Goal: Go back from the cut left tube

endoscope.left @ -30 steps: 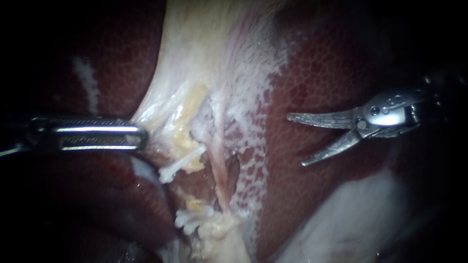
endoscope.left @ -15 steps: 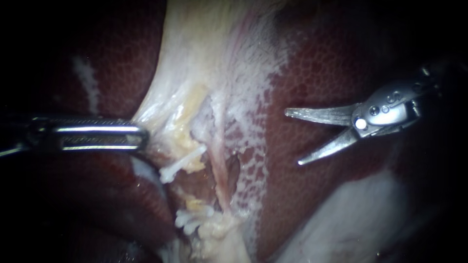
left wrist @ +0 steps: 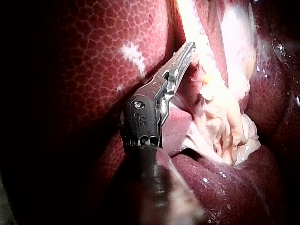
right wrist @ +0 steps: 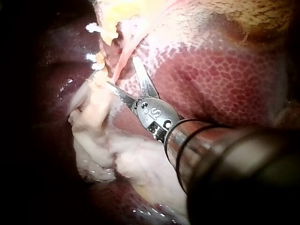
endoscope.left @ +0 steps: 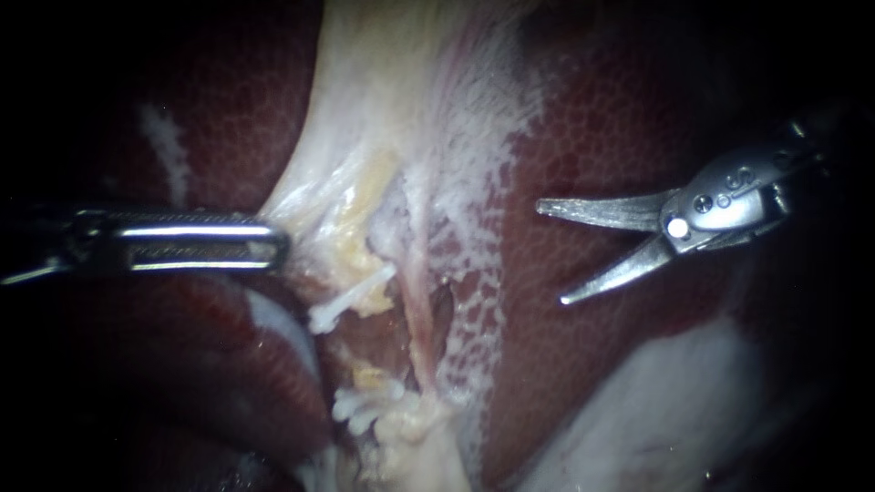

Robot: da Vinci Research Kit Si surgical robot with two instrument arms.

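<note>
The cut left tube [endoscope.left: 354, 292] lies in two stubs on the middle of the liver [endoscope.left: 602, 118], with a bare gap between them. The upper stub is yellowish and ends in white clips [endoscope.left: 321, 317]. The lower stub [endoscope.left: 387, 428] carries its own cluster of white clips near the liver's lower edge.

Just beside the stubs, an uncut pink strand [endoscope.left: 417, 310] runs down through lacy white film. A sheet of pale tissue [endoscope.left: 383, 91] fans out above. The left instrument [endoscope.left: 281, 248] has its claw clamped on the drawn-out corner of that sheet, close to the upper stub.

The right instrument [endoscope.left: 550, 254] hangs over bare liver, well apart from the stubs. Its claw is two curved blades standing apart, with nothing between them.

Since half a second ago, the left instrument and the tissue it holds have shifted slightly toward the stubs. The right instrument's blades sit in much the same spot with the same spread.
</note>
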